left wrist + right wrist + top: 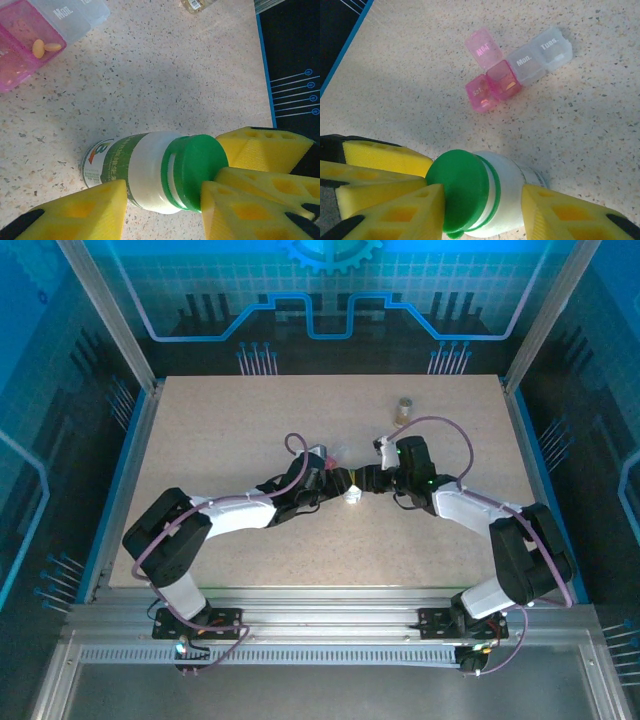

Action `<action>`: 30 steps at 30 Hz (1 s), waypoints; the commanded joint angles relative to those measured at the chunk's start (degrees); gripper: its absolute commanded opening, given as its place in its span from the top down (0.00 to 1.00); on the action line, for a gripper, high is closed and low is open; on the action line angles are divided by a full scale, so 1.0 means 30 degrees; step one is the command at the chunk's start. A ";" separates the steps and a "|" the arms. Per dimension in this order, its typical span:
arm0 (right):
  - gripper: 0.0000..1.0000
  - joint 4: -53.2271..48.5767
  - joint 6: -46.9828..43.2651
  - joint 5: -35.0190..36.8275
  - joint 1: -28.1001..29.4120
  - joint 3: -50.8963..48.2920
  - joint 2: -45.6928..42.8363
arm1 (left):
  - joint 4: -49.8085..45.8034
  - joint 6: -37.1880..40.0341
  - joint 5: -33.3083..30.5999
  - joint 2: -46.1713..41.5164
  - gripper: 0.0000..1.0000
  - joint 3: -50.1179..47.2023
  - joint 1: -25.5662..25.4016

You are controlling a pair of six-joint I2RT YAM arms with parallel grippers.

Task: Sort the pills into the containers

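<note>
We see the white bottle standing upright near the middle of the tabletop in the overhead view, with both arms meeting over it. Our left pincer sits narrow around the body, jaws seemingly pressing both sides, probably to brace it. Our right pincer straddles the green cap, one jaw against it and the other just beside the neck; we cannot tell whether it grips. We judge that it is placed to twist the cap off. The pill organizer waits at upper centre of the right wrist view.
</note>
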 commanded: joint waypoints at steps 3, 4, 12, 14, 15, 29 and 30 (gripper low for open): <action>0.59 -0.0170 -0.0009 0.0416 -0.0140 -0.1854 0.1160 | -0.0293 -0.0575 0.0777 0.1489 0.59 -0.1175 -0.0257; 0.59 0.0142 0.0073 0.0434 -0.0140 -0.2131 0.1244 | -0.0208 -0.0642 0.0753 0.1555 0.59 -0.1340 -0.0266; 0.62 0.3752 0.0488 0.1087 0.0330 -0.4960 0.1966 | 0.0205 -0.0952 0.1071 0.2690 0.62 -0.2187 -0.0391; 0.63 0.4757 0.0379 0.1467 0.0582 -0.5622 0.2265 | 0.0337 -0.1068 0.1065 0.2862 0.62 -0.2307 -0.0386; 0.64 0.5441 0.0378 0.1646 0.0675 -0.6023 0.2455 | 0.0278 -0.1054 0.0987 0.2893 0.63 -0.2305 -0.0378; 0.78 1.3491 0.1721 0.2611 0.0885 -0.9468 0.4395 | -0.0580 -0.0695 0.0574 0.3638 0.65 -0.1423 -0.0363; 0.78 1.3765 0.1896 0.2565 0.0908 -0.9600 0.4608 | -0.0592 -0.0725 0.0588 0.3683 0.65 -0.1421 -0.0349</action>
